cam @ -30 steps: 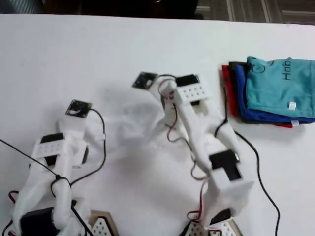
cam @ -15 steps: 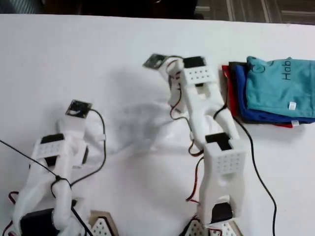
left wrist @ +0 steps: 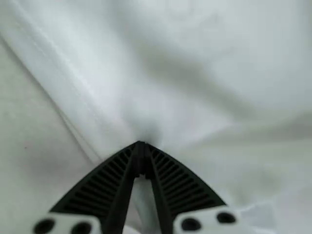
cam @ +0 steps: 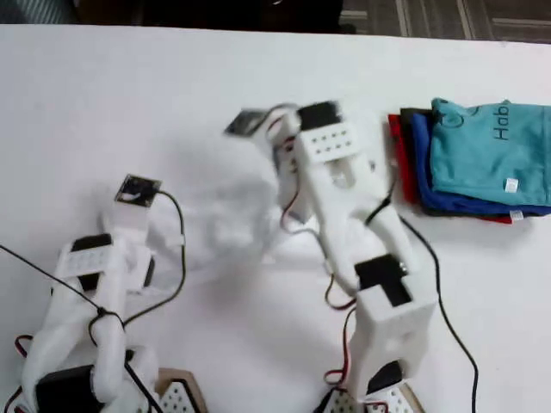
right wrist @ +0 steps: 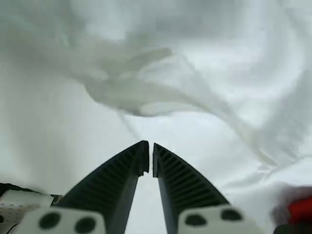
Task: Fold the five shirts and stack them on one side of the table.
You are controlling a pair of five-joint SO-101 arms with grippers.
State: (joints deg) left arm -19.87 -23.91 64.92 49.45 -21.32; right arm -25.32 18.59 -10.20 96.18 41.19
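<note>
A white shirt (cam: 225, 215) lies crumpled on the white table (cam: 103, 86) between the two arms. My left gripper (cam: 138, 193) sits at its near left edge, shut on a pinch of the white shirt (left wrist: 146, 87), whose cloth gathers into the left gripper (left wrist: 140, 147). My right gripper (cam: 246, 123) is over the shirt's far end. In its wrist view the right gripper (right wrist: 148, 146) has its fingers slightly apart, and a crease of the white shirt (right wrist: 146, 97) runs to the tips. A stack of folded shirts (cam: 482, 155), teal on top, lies at the right edge.
The stack shows blue, red and black layers (cam: 406, 155) under the teal one. Black and red cables (cam: 448, 292) trail from the arms over the table. The far edge of the table (cam: 258, 29) borders a dark floor.
My right arm moved a little farther out over the table, then came back left, and the white shirt bunched up under it. The left arm has stayed where it was.
</note>
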